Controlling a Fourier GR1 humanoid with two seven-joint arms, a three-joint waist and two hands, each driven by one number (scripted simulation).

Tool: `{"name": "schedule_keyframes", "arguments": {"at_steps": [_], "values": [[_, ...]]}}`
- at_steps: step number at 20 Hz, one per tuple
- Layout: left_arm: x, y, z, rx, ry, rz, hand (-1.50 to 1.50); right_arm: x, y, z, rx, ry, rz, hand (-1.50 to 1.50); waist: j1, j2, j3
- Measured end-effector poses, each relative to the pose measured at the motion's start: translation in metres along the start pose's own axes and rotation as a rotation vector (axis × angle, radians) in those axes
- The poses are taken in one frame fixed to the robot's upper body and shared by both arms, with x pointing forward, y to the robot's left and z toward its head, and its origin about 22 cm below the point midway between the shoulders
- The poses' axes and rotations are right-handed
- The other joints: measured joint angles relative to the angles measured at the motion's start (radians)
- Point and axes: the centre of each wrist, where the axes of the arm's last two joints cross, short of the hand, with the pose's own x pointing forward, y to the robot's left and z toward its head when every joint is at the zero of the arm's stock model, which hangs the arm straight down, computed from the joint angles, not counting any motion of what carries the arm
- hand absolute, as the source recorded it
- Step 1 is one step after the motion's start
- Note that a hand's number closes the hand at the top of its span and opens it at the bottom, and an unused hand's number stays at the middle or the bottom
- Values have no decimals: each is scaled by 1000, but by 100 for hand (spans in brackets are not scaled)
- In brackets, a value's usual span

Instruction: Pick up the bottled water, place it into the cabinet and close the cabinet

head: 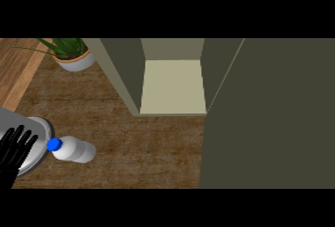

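I see no writing on the bottled water [73, 150], low on the left, just beside my open left hand [16, 148] with its straight fingers. A potted plant [71, 54] sits upper left. The cabinet [173, 86] stands open, its door [268, 115] filling the right.

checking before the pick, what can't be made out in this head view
- Right hand: not in the head view at all.
- Left hand: wrist and forearm cut off by the lower left edge.
- Cabinet: its top is cut off by the upper edge; the open door runs past the right edge.
- Plant: leaves cut off by the upper edge.
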Motion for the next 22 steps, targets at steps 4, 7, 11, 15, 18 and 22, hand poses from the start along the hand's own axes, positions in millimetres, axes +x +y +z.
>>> {"name": "schedule_keyframes", "arguments": {"at_steps": [4,7,11,15,18,22], "values": [[-12,0,-5,-17,14,5,-150,-2,6,1,8,0,0,-150,2,-6,9],[-28,1,-12,1,40,20,-150,2,4,5,11,2,-7,-150,-4,-5,10],[-45,2,-21,18,69,42,-150,0,5,6,12,1,-18,-150,-6,-5,10],[-65,4,-29,20,107,94,-150,-3,7,9,8,0,-23,-150,-8,-3,8],[-81,6,-33,29,135,129,-150,-4,5,8,7,1,-14,-150,-8,0,4],[-96,9,-36,34,152,130,-150,-7,1,11,9,2,-12,-150,-10,0,5]]}}
